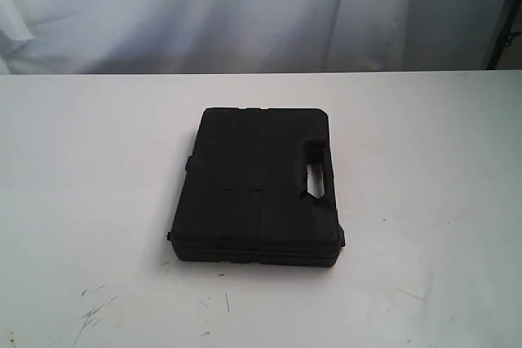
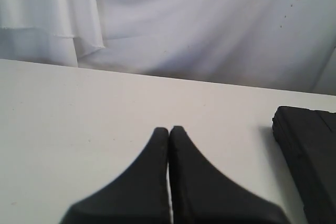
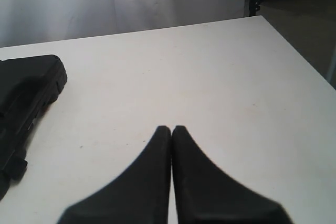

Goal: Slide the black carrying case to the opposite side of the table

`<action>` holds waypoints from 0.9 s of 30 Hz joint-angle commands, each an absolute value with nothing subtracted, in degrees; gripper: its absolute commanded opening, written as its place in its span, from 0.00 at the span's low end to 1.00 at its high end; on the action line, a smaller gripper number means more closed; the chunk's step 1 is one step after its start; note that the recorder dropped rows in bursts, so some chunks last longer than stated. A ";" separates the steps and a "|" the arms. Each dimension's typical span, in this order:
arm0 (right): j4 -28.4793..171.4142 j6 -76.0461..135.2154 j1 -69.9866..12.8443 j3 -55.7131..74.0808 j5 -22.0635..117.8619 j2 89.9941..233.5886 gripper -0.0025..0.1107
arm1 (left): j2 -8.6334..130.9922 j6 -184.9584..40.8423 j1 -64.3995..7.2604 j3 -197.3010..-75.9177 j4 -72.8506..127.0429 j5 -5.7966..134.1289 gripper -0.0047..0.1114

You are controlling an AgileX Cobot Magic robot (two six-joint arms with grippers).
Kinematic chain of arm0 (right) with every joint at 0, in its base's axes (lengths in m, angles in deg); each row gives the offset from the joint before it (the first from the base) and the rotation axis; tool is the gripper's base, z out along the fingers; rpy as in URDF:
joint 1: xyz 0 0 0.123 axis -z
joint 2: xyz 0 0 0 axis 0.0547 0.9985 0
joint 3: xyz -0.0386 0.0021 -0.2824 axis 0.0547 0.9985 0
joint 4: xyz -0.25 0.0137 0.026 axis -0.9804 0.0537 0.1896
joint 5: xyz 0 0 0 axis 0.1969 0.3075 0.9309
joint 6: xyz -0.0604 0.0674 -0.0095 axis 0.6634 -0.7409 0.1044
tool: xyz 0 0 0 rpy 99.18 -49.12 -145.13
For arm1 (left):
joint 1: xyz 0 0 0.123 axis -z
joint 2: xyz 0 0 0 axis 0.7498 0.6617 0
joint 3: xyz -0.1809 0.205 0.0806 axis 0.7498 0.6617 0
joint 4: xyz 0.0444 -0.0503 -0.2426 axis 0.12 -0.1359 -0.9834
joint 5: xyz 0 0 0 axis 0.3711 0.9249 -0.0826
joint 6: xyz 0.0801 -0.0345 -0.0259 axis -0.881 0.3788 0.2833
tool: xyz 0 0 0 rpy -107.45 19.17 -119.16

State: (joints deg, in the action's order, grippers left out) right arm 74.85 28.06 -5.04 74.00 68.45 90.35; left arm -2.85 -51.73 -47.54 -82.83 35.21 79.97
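black case (image 1: 257,189) on table (image 1: 73,169), cropped in wrist views | left hand (image 2: 169,129) together | right hand (image 3: 171,128) together

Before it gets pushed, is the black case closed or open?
Shut: the case lies flat on the table, halves meeting along its near edge.

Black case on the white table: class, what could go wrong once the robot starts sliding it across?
1. The case lies flat, with left fingers and right fingers shut and clear of it; a push off-centre would likely spin it.
2. A fingertip might snag the slot in the handle.
3. Pushed too far, it could leave the table edge.
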 commanded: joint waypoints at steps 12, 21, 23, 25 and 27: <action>75.29 28.10 -4.86 74.08 67.69 89.99 0.02 | -8.63 -61.86 -47.94 -75.92 24.65 79.92 0.04; 75.29 28.10 -4.86 74.08 67.69 89.99 0.02 | -8.63 -65.50 -48.69 -75.92 24.65 80.82 0.04; 75.29 28.10 -4.86 74.08 67.69 89.99 0.02 | -8.63 -65.80 -48.69 -75.92 24.65 80.82 0.04; 75.29 28.10 -4.86 74.08 67.69 89.99 0.02 | -8.63 -65.80 -48.69 -75.92 24.65 80.94 0.04; 75.29 28.10 -4.86 74.08 67.69 89.99 0.02 | -8.63 -65.56 -48.69 -75.92 24.65 81.05 0.04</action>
